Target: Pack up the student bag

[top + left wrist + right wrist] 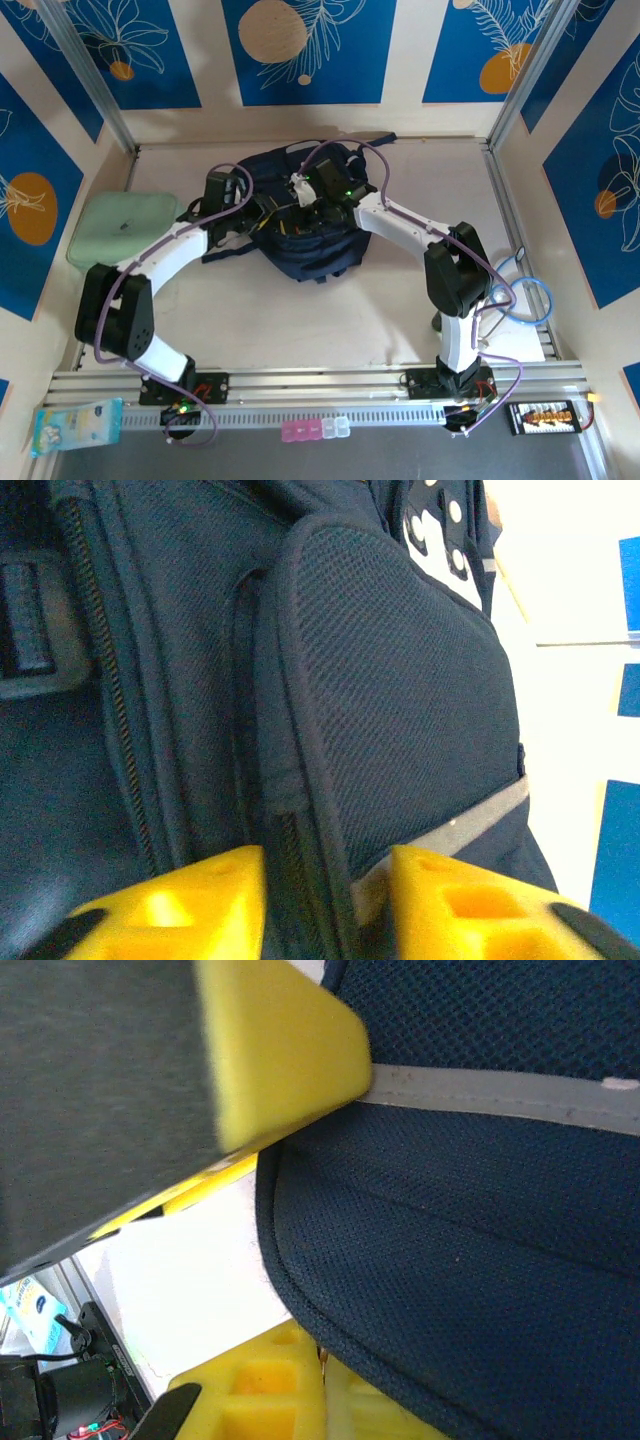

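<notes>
Student bag (300, 250), navy, lay mid-table between the arms, opening step seemingly in hand: right gripper (330, 1210) clamped on its fabric edge, left gripper (325, 900) astride the front pocket (400, 700) seam, hold unclear; next move likely called for a firm pinch there.

- A robot lab cell, by the look of it: a slotted aluminium rail (330, 383) runs along the near edge of the white table (330, 320).
- Metal frame posts (95, 75) and blue printed backdrop panels (305, 50) box it in.
- Purple cabling (383, 175) loops about, and there's an electronics unit (545, 415) beside the rail.
</notes>
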`<state>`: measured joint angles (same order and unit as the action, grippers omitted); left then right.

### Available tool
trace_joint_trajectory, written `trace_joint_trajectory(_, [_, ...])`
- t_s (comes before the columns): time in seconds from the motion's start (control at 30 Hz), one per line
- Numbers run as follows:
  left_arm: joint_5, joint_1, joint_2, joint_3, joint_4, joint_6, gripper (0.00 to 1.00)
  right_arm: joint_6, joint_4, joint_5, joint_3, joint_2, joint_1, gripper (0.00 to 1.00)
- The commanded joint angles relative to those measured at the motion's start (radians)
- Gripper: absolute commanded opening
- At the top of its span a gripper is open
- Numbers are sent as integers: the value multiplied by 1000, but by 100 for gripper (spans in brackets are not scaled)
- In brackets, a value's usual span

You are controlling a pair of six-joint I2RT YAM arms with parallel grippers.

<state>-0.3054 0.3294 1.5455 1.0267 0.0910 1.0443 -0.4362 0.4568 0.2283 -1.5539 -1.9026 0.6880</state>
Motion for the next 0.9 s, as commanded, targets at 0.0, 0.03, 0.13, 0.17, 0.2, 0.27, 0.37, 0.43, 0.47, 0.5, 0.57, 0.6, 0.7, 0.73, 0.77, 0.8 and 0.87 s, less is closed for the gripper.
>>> trace_joint_trajectory(0.0, [17,5,35,40,4,-3,24,26,-14,35,-22,5,13,0])
trace_joint_trajectory(0.03, [21,5,41,44,3,-9,19,32,-2,14,-17,11,13,0])
trace_joint_trajectory(0.13, [43,4,50,61,27,-35,0,47,48,-86,16,40,6,0])
trace_joint_trajectory(0.17, [50,3,53,68,38,-46,0,49,61,-126,35,56,-1,0])
trace_joint_trajectory(0.2, [59,2,53,73,48,-58,0,49,76,-176,65,76,-12,0])
trace_joint_trajectory(0.27, [73,0,53,82,70,-82,0,46,94,-251,125,120,-46,0])
trace_joint_trajectory(0.37, [76,-1,52,78,76,-97,0,29,84,-323,233,183,-129,0])
trace_joint_trajectory(0.43, [55,-1,59,79,68,-105,0,-1,80,-322,283,202,-207,0])
trace_joint_trajectory(0.47, [43,-1,64,79,60,-106,0,-13,74,-293,299,204,-243,0])
trace_joint_trajectory(0.5, [25,0,71,81,51,-108,0,-30,58,-266,317,209,-279,0])
trace_joint_trajectory(0.57, [1,2,88,92,43,-117,0,-52,41,-224,336,219,-316,0])
trace_joint_trajectory(0.6, [-10,3,100,107,52,-128,0,-56,39,-220,338,228,-321,0])
trace_joint_trajectory(0.7, [-16,3,145,178,107,-183,0,-54,38,-202,349,253,-305,0])
trace_joint_trajectory(0.73, [-3,2,163,209,136,-208,0,-50,33,-188,359,264,-295,0])
trace_joint_trajectory(0.77, [12,0,175,232,159,-228,0,-42,23,-165,369,275,-284,0])
trace_joint_trajectory(0.8, [41,-3,186,262,187,-252,7,-32,9,-135,382,287,-268,0])
trace_joint_trajectory(0.87, [112,-16,191,301,236,-283,20,-23,-18,-83,398,305,-233,0])
